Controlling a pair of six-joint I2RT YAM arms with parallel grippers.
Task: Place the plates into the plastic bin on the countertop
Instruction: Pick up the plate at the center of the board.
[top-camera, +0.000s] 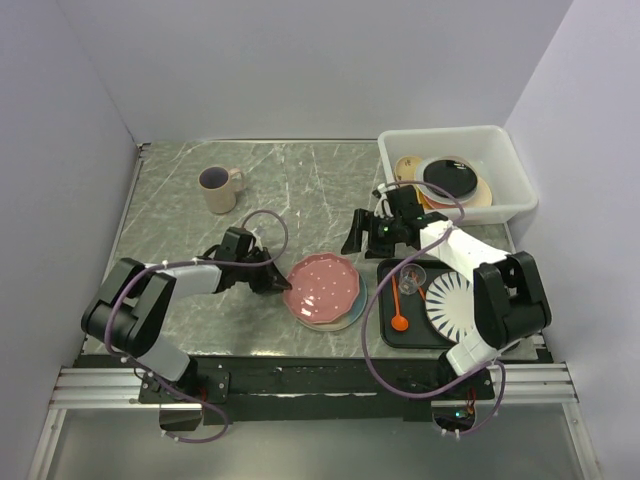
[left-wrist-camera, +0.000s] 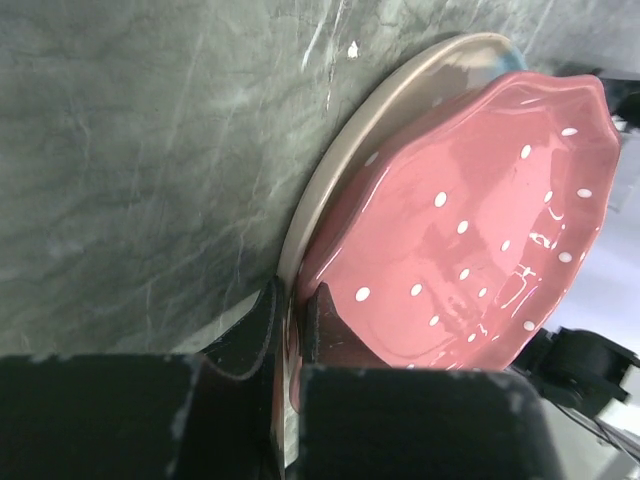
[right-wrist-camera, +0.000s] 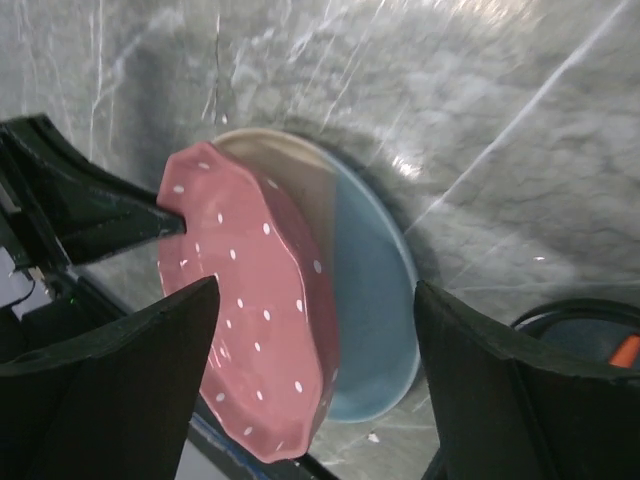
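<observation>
The pink dotted plate tops a short stack on the countertop, over a cream and light blue plate. My left gripper is shut on the pink plate's left rim and tilts that edge up off the cream plate. My right gripper is open and empty above the countertop, looking down on the tilted pink plate and the blue plate. The plastic bin at the back right holds a black speckled plate on cream ones.
A black tray at the front right carries a white striped plate, an orange spoon and a glass. A cream mug stands at the back left. Walls close in three sides.
</observation>
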